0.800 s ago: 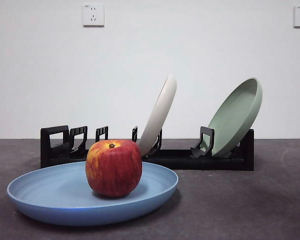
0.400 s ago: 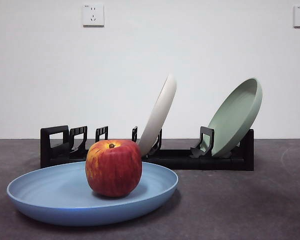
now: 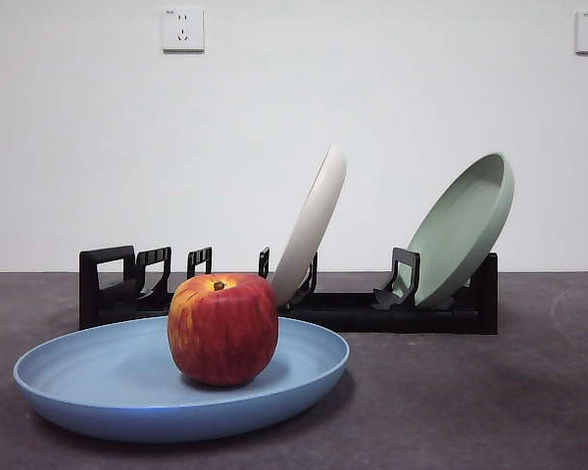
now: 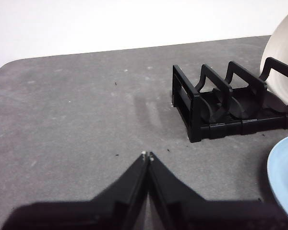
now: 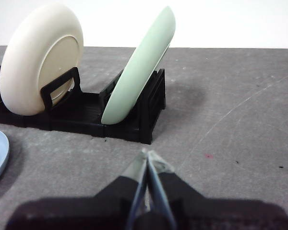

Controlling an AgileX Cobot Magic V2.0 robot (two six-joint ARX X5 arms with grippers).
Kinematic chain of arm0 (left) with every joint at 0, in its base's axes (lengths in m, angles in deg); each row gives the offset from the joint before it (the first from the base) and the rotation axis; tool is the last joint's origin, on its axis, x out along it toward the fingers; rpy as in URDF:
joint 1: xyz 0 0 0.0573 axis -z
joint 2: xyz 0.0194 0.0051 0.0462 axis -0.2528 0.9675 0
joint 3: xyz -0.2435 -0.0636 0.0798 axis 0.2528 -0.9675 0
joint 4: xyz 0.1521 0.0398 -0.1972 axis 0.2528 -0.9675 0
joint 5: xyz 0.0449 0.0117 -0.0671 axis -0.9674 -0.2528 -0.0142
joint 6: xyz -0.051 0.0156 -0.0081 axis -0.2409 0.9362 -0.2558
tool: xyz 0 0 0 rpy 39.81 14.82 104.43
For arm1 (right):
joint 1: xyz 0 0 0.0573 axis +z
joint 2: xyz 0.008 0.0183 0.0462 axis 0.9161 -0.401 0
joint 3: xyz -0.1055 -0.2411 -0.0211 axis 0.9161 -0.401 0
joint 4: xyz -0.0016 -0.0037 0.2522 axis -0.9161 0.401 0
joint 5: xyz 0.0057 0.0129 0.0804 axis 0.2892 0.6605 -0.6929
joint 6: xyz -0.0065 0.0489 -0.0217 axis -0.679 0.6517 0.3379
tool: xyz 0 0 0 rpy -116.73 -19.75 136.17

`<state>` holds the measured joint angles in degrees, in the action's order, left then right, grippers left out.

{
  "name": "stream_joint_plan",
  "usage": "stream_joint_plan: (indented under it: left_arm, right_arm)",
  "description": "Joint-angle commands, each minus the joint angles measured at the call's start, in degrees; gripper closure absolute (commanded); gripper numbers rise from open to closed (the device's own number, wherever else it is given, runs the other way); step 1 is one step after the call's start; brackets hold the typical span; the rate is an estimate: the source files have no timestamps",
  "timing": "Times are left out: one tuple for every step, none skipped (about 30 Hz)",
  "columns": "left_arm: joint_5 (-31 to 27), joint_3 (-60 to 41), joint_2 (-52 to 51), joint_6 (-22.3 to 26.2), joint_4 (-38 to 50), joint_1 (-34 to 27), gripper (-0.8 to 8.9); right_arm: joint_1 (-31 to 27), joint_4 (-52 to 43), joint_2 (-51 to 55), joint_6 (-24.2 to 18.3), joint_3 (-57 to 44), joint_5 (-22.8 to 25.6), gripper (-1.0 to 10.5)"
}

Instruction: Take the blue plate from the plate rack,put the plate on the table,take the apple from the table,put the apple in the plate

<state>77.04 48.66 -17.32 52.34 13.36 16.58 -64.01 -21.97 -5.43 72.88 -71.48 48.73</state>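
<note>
My left pincer [image 4: 147, 155] is clenched on nothing above bare worktop [image 4: 77, 115], near the handle end of the rack [image 4: 221, 103]; the blue plate [image 4: 285, 177] shows only as a rim at that view's edge, off to the side of my tips. My right pincer [image 5: 146, 158] is likewise clenched and empty, facing the green plate [image 5: 141, 67] and the cream plate [image 5: 38, 57] that lean in the rack's slots. Neither pincer is near the apple [image 3: 222, 328]. It sits stem up inside the blue plate, which lies flat on the worktop in front of the rack. I judge that nothing is left to grasp: the task looks finished.
</note>
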Motion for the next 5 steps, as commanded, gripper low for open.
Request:
stream_joint_plan:
  left_arm:
    - [-0.2, -0.9, -0.2, -0.2, 0.3, -0.1, 8.17]
    - [-0.2, -0.9, -0.2, -0.2, 0.3, -0.1, 8.16]
    - [-0.2, -0.9, -0.2, -0.2, 0.3, -0.1, 8.17]
    - [-0.2, -0.9, -0.2, -0.2, 0.3, -0.1, 8.16]
    - [-0.2, -0.9, -0.2, -0.2, 0.3, -0.1, 8.16]
  right_arm:
    - [0.1, 0.3, 0.0, 0.6, -0.8, 0.2, 9.5]
    - [0.1, 0.3, 0.0, 0.6, -0.8, 0.2, 9.5]
    - [0.1, 0.3, 0.0, 0.6, -0.8, 0.2, 9.5]
    - [0.1, 0.3, 0.0, 0.6, -0.8, 0.2, 9.5]
    - [0.1, 0.3, 0.0, 0.6, -0.8, 0.2, 9.5]
